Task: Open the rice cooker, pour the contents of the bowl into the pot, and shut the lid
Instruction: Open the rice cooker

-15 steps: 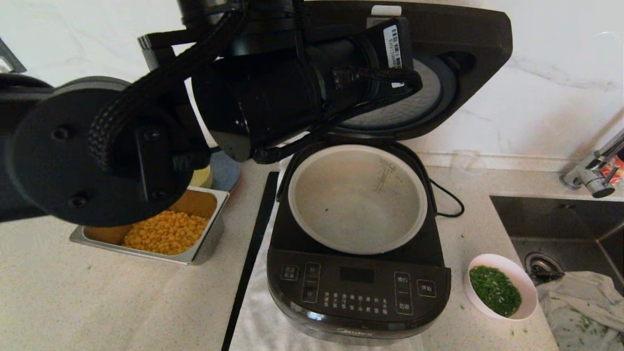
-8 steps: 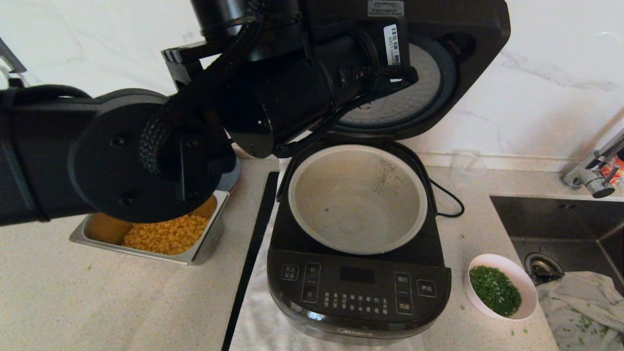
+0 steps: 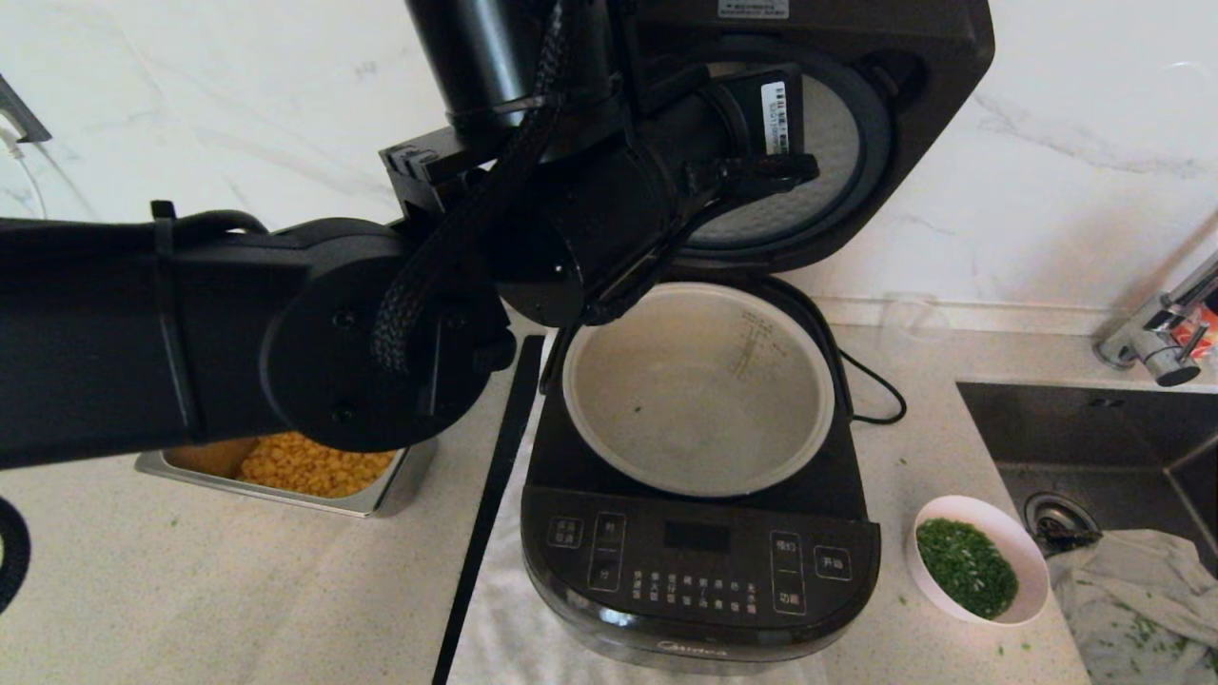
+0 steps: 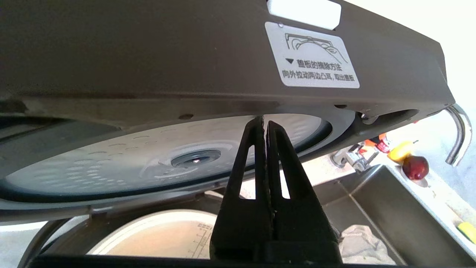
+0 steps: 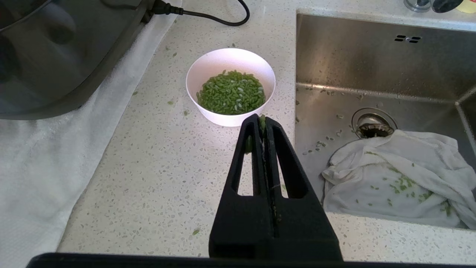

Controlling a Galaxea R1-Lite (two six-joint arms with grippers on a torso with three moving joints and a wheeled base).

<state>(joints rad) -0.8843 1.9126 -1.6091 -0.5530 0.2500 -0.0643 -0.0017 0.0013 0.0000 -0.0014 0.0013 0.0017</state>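
Note:
The dark rice cooker (image 3: 699, 571) stands open, its lid (image 3: 913, 57) raised at the back with the dimpled silver disc (image 4: 111, 156) facing forward. The grey-beige pot (image 3: 699, 390) inside holds only a green speck or two. My left gripper (image 4: 264, 121) is shut, its tips touching or nearly touching the lid's underside by the disc's grey ring; in the head view the arm hides it. The white bowl (image 3: 1023, 557) of chopped green bits (image 3: 966, 566) sits on the counter right of the cooker. My right gripper (image 5: 262, 121) is shut just short of the bowl (image 5: 223, 61), with green bits stuck at its tips.
A steel tray of corn (image 3: 381, 495) lies left of the cooker, partly under my left arm. A sink (image 3: 1094, 438) with a crumpled white cloth (image 3: 1132, 590) and a faucet (image 3: 1156, 342) is on the right. A white towel (image 3: 504, 618) lies under the cooker; a power cord (image 3: 871, 390) trails behind.
My left arm has swung right, closer to the lid, and now covers more of the corn tray. The lid has tipped slightly further back. Bowl and pot are unmoved.

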